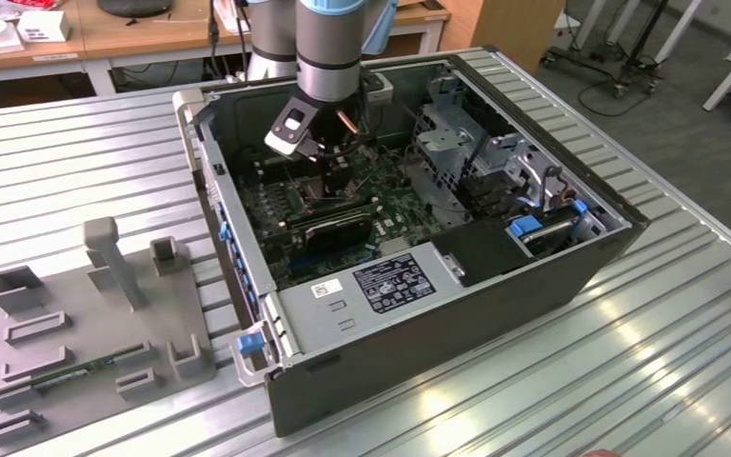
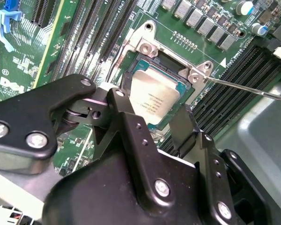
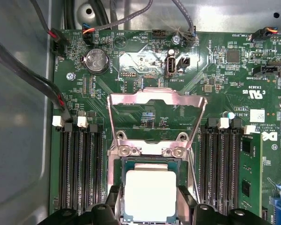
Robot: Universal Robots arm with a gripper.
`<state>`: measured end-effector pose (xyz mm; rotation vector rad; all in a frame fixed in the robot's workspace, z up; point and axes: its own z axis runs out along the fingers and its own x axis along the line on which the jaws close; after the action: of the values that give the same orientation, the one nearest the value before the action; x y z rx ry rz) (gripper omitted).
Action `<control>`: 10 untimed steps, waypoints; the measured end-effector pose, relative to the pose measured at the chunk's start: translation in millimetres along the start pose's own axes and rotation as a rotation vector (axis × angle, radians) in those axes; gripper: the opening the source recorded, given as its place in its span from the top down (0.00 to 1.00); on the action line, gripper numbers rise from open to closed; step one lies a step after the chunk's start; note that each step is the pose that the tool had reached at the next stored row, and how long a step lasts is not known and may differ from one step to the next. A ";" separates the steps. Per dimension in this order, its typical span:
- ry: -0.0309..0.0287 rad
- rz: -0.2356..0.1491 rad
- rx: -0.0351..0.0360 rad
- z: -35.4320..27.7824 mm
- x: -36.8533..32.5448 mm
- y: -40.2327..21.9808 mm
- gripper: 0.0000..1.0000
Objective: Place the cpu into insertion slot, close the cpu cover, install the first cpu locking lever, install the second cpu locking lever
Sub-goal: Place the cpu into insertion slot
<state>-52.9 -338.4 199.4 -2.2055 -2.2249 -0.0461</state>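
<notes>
where the exterior view looks into the computer case, the gripper hangs low over the motherboard, hiding what lies beneath. in the second wrist view the cpu lies flat in the insertion slot, directly under the gripper, straddled across two opposite edges. in the first wrist view the cpu cover stands raised beyond it; gripping or free, i cannot tell.
</notes>
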 end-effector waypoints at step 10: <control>-0.0002 0.000 0.0001 -0.2 0.0 0.0 0.40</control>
<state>-52.9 -338.4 199.6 -2.2056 -2.2249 -0.0457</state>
